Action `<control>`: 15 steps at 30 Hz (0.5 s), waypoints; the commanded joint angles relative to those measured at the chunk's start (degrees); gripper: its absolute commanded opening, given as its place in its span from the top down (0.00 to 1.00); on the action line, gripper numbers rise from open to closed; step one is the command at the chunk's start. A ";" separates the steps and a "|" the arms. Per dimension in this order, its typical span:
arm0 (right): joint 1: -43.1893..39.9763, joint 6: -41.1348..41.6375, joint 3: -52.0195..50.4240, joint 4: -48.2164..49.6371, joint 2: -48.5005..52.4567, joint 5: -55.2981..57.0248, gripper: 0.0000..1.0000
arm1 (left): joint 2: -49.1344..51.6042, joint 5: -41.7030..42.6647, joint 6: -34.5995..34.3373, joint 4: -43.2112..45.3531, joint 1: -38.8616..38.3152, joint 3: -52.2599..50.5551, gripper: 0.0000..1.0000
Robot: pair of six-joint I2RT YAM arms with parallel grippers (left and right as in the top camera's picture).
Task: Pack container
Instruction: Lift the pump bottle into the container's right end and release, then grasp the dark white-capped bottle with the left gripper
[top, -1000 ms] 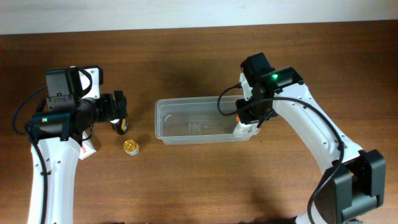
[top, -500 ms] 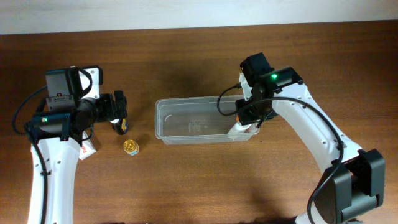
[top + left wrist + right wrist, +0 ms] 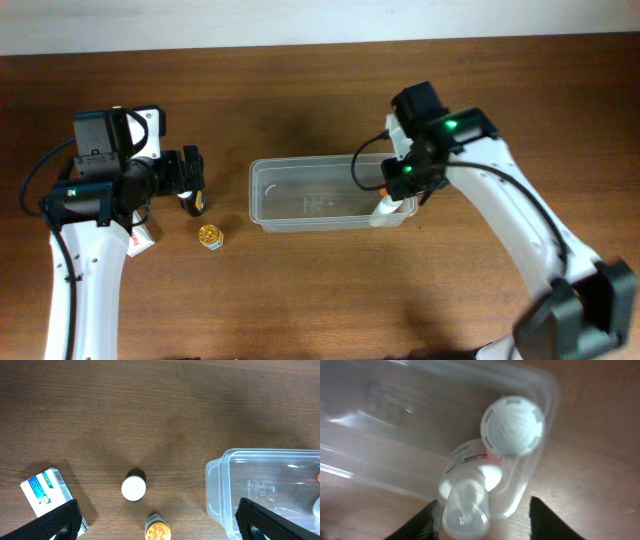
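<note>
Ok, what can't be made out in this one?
Lying bottle: label unreadable, right wrist view, blurred.
Box: overhead view, mostly under the left arm.
Gold-lidded jar: left wrist view, cut by the bottom edge.
Right pincer: overhead view, hidden under its own arm.

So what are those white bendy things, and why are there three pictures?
They are two robot arms, each ending in a two-finger gripper. One picture looks down from above the brown wooden table; the other two come from cameras on the wrists. The left gripper hangs open near a dark bottle with a white cap, a gold-lidded jar and a white-and-blue box. The right gripper, open too, is over the end of the clear plastic tub, where a white bottle with a see-through cap and a round white ribbed lid sit. Nothing is held.
</note>
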 commanded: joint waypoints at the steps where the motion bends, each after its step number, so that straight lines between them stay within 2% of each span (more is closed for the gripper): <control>1: 0.31 -2.03 4.24 -0.13 -8.00 0.15 0.48 | 0.09 -0.22 -0.52 -0.02 0.04 1.20 0.01; 3: -0.37 -1.51 4.90 0.02 -11.06 1.01 0.47 | 0.09 -0.22 -0.50 -0.04 0.04 1.20 0.01; 5: -1.68 3.15 4.92 0.22 -14.05 4.94 0.42 | 0.09 -0.22 -0.50 -0.04 0.04 1.20 0.01; 7: -3.98 9.05 4.92 -0.11 -16.31 9.29 0.29 | 0.09 -0.22 -0.52 -0.04 0.04 1.20 0.01; 10: -9.01 13.86 4.92 -1.42 -17.99 9.60 0.01 | 0.09 -0.24 -0.50 -0.04 0.04 1.20 0.01; 15: -17.62 13.92 3.15 -4.24 -17.90 4.04 0.02 | 0.07 1.33 0.48 -0.24 0.02 1.29 0.01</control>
